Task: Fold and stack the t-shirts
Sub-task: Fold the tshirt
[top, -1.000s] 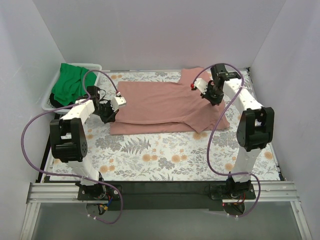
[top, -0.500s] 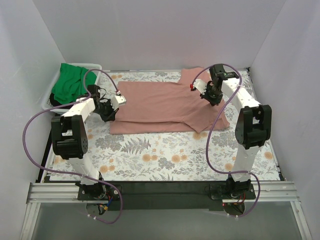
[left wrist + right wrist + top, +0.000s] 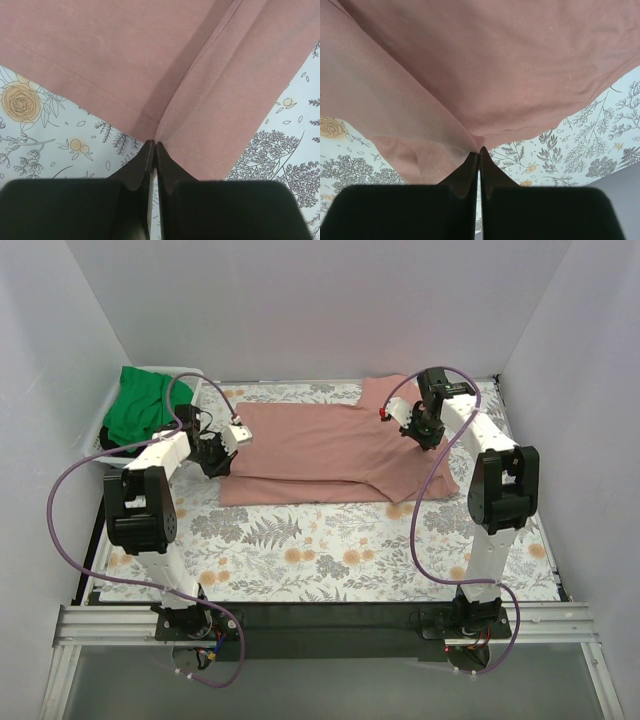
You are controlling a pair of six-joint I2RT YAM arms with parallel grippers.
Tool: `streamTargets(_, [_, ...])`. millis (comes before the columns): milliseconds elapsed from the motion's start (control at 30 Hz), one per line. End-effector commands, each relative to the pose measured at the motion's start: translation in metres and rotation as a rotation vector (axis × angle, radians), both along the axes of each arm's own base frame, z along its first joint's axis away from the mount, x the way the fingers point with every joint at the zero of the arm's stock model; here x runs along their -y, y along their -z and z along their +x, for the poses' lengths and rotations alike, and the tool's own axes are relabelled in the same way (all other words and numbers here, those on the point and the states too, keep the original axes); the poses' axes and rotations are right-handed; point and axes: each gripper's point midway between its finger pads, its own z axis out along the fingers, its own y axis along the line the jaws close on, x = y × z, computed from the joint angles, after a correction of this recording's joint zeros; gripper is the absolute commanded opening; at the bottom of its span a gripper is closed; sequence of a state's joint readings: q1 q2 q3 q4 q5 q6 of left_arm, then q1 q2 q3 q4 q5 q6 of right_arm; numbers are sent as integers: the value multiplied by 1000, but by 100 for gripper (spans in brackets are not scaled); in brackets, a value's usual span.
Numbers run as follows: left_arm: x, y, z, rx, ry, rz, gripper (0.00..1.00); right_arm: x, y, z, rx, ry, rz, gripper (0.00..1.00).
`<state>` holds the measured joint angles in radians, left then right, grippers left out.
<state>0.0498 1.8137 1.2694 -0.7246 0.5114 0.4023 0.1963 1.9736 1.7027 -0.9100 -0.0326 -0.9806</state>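
The salmon-pink t-shirt (image 3: pixel 330 450) lies spread across the far half of the floral cloth, its near edge folded over. My left gripper (image 3: pixel 218 465) is shut on the shirt's left hem, pinching a fold of it (image 3: pixel 165 115) at the fingertips. My right gripper (image 3: pixel 425 435) is shut on the shirt's right side near the sleeve; the cloth (image 3: pixel 420 120) hangs lifted from the tips. The green t-shirt (image 3: pixel 142 405) lies bunched in the white basket at the far left.
The white slotted basket (image 3: pixel 106 428) stands at the far left corner. The floral grey-and-orange cloth (image 3: pixel 330 550) covers the table. White walls close in the back and both sides.
The left gripper has moved slightly toward the far side, carrying the pinched edge of the pink shirt with it.
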Motion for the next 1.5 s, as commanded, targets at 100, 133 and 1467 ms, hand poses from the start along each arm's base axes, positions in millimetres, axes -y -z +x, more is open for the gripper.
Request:
streamTargets(100, [-3, -5, 17, 34, -8, 0, 0, 5, -10, 22, 58, -54, -26, 1])
streamTargets(133, [-4, -4, 17, 35, -12, 2, 0, 5, -9, 23, 57, -53, -28, 1])
streamTargets(1467, [2, 1, -66, -415, -733, -367, 64, 61, 0, -78, -353, 555, 520, 65])
